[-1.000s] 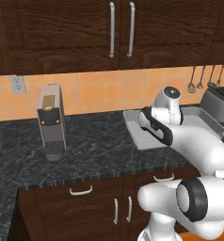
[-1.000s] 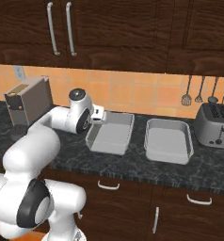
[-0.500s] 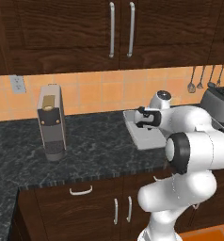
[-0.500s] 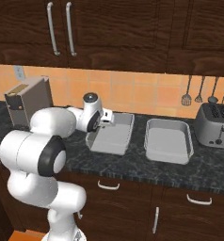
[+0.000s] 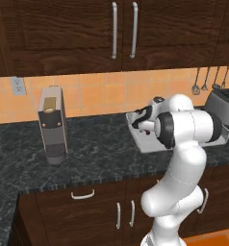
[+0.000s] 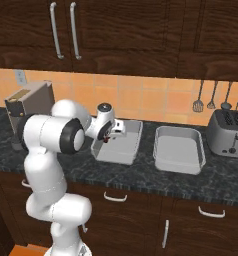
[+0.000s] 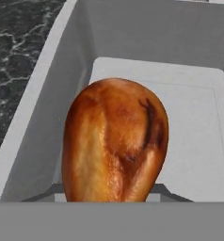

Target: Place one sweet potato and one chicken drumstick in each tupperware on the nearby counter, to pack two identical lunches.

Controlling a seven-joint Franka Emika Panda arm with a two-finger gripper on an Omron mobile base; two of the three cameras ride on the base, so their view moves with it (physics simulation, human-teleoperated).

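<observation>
My gripper [image 6: 109, 133] is shut on a browned chicken drumstick [image 7: 116, 141], which hides the fingertips in the hand view. It hangs over the left end of the left tupperware [image 6: 122, 148], a pale grey tub whose floor [image 7: 189, 108] lies close below the meat. The drumstick is a small dark red spot [image 6: 107, 137] at the hand in the right base view. In the left base view the gripper [image 5: 144, 121] sits at that tub's [image 5: 146, 142] left rim. The second tupperware [image 6: 178, 150] stands just to the right, with nothing in it. Both rest on the dark marbled counter [image 6: 141, 172].
A grey coffee machine [image 5: 53, 125] stands on the counter to the left. At the far right a silver toaster [image 6: 230, 132] sits below hanging utensils [image 6: 211, 97]. Dark wall cabinets [image 5: 121, 29] hang overhead. My own elbow [image 5: 188, 127] covers much of the right tub.
The arm has folded, its elbow swinging across in front of the cameras. The hand with the drumstick has shifted slightly right and down over the left tub.
</observation>
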